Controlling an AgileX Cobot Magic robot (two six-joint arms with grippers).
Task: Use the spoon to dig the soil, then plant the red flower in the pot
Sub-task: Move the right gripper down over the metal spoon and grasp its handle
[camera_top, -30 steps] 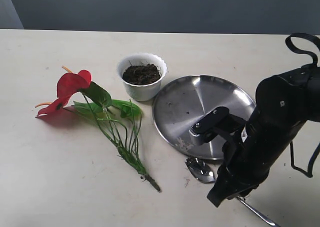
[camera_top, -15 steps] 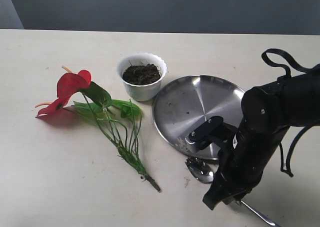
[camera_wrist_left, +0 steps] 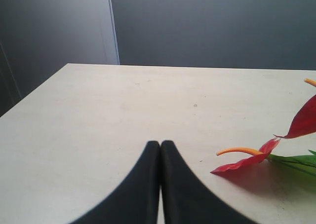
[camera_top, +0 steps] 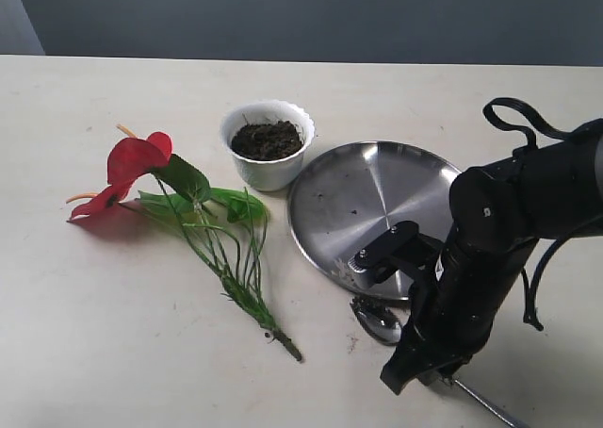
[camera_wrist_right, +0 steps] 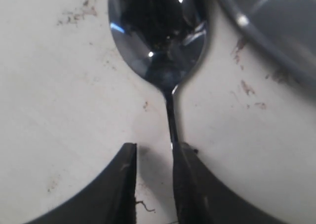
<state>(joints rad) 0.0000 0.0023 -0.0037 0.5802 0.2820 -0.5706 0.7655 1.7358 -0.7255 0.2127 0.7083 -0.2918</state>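
Shiny steel teaspoon (camera_wrist_right: 158, 41), lying just beside the round steel plate (camera_top: 377, 192), is straddled at its handle by the right gripper (camera_wrist_right: 157, 152) with jaws apart, unclamped, so the dark soil (camera_top: 267, 139) in the white scalloped pot (camera_top: 268, 172) is judged undug and the red flower (camera_top: 132, 157) unplanted.

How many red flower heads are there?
2, both left of the pot. The upper bloom sits beside a dark leaf; the lower bloom lies just left of it. Leaves might hide more.
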